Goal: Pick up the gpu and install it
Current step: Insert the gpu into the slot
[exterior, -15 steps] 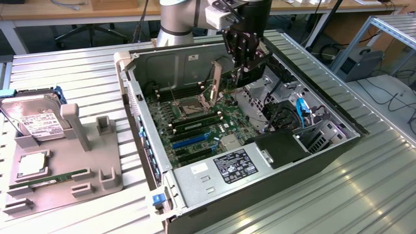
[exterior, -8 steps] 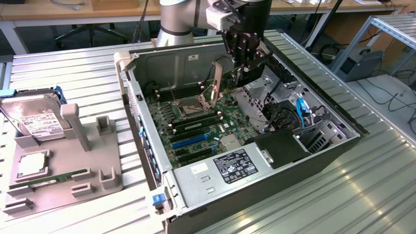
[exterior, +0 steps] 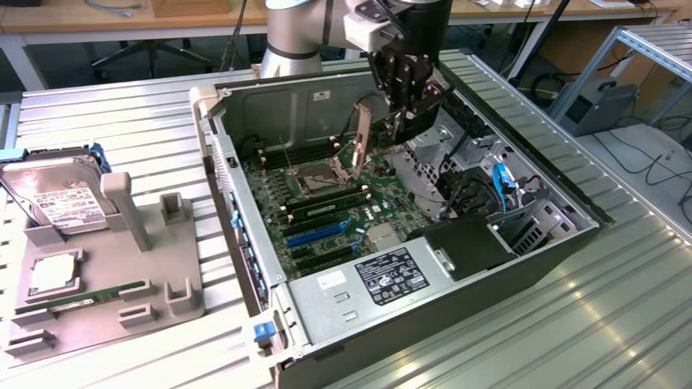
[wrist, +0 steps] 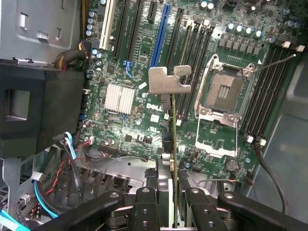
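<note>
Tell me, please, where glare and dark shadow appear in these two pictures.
Exterior view: pale glare streaks lie on the ribbed metal table, while the inside of the computer case looks dimmer, darkest at the exterior view's right. Wrist view: the silver heatsink shines nearly white, the bracket of the gpu catches light, and the black housing stays very dark.

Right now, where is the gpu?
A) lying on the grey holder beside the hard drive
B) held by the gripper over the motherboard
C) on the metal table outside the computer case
B: the gripper is shut on the gpu, which hangs edge-on above the motherboard.
</note>
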Controlling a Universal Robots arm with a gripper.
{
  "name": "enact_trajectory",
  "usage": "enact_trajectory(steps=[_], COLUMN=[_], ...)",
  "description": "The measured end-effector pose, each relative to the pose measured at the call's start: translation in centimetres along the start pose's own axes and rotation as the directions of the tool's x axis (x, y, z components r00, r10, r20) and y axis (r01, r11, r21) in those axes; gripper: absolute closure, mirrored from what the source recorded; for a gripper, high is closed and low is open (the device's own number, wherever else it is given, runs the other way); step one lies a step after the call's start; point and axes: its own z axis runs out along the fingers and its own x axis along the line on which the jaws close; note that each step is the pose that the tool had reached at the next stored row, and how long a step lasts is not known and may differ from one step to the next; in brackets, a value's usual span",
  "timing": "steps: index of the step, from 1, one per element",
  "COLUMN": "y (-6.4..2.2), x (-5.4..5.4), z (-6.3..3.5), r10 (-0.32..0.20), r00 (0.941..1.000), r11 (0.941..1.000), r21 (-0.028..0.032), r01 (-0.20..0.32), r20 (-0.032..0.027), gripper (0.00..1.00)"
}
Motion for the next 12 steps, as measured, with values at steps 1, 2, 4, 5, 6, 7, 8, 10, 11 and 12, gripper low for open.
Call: enact_trajectory(steps=[1,2,4,5,6,7,8,10,11,12], y=[0.00,0.00,0.00,0.00,0.00,0.00,0.00,0.00,0.00,0.00], x=[0.00,0.00,0.00,0.00,0.00,0.00,0.00,0.00,0.00,0.00], z=[0.01,0.01,0.01,0.01,0.02,0.02,0.02,0.03,0.03,0.03], r10=[-0.006,-0.010,-0.022,-0.025,-0.033,-0.038,-0.043,-0.054,-0.061,-0.065], r00=[1.0000,0.9999,0.9998,0.9997,0.9995,0.9993,0.9991,0.9985,0.9981,0.9979], r11=[1.0000,0.9999,0.9998,0.9997,0.9995,0.9993,0.9991,0.9985,0.9981,0.9979], r21=[0.0005,0.0009,0.0019,0.0023,0.0028,0.0034,0.0038,0.0048,0.0055,0.0058], r01=[0.006,0.010,0.022,0.025,0.033,0.038,0.043,0.054,0.061,0.065], r20=[0.0009,0.0017,0.0032,0.0038,0.0049,0.0057,0.0063,0.0079,0.0090,0.0095], gripper=[0.73,0.73,0.73,0.73,0.73,0.73,0.73,0.73,0.73,0.73])
